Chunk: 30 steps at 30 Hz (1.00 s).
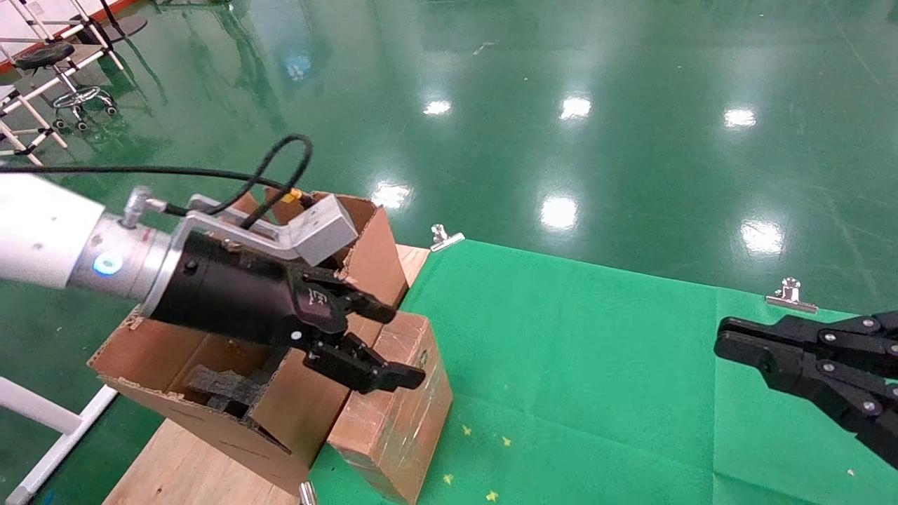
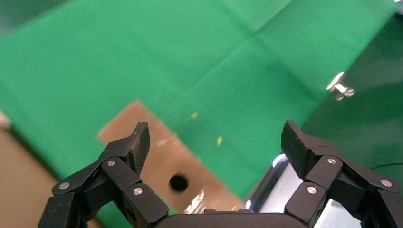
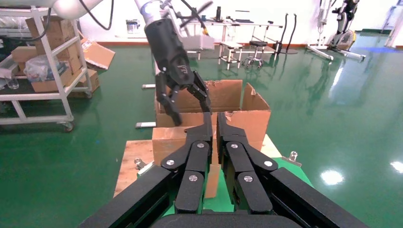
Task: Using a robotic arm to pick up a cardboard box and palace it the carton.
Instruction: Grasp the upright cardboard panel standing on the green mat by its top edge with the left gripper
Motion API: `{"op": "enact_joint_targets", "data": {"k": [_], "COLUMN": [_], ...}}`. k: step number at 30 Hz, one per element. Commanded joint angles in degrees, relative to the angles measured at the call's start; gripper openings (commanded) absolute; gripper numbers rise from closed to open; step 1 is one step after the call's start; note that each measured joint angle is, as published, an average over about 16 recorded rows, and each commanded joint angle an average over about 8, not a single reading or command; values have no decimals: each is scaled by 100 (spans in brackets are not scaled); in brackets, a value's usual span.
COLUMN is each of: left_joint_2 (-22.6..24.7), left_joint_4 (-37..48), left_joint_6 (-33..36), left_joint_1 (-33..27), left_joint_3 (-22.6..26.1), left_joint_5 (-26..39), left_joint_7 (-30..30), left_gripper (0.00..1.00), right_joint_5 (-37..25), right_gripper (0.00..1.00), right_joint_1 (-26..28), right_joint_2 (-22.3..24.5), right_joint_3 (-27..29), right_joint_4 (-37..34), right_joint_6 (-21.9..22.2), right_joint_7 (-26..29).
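Overhead, left gripper (image 1: 393, 344), logo-marked but unreadable, wide open and empty above the cardboard box (image 1: 400, 414) beside the carton (image 1: 295, 414).

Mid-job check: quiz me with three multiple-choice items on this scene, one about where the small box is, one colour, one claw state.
1. Where does the cardboard box stand?
A. inside the carton
B. on the green cloth beside the carton
C. in the right claw

2. What colour is the cloth?
A. green
B. blue
C. grey

3. How is the left claw?
A. shut on the box
B. open above the box
C. not in view

Answers: 1 B, it sits just clear of the carton wall. 2 A, plainly green. 3 B, fingers spread, nothing held. The right claw is parked, shut.
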Motion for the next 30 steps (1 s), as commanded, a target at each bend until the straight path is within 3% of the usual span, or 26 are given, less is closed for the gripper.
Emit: {"op": "enact_joint_targets", "data": {"k": [1,13,22,30], "left_joint_2": [55,257,367,555], "left_joint_4": [0,65,-5,-71], "left_joint_6": [41,54,-54,-199], "left_joint_1": [-272,-1488,-1835,-1907], "left_joint_3": [248,2166,2972,3347], "left_joint_5": [262,357,199,324], "left_joint_7": [-406,-1832,-2196,-2446], "left_gripper": [100,100,100,100], "right_joint_5": [0,0,0,0], "right_gripper": [0,0,3,100], "right_joint_1": [0,0,0,0], "right_joint_2": [0,0,0,0], "right_joint_3": [0,0,0,0], "right_joint_4": [0,0,0,0], "right_joint_6": [0,0,0,0], "right_joint_7": [0,0,0,0]}}
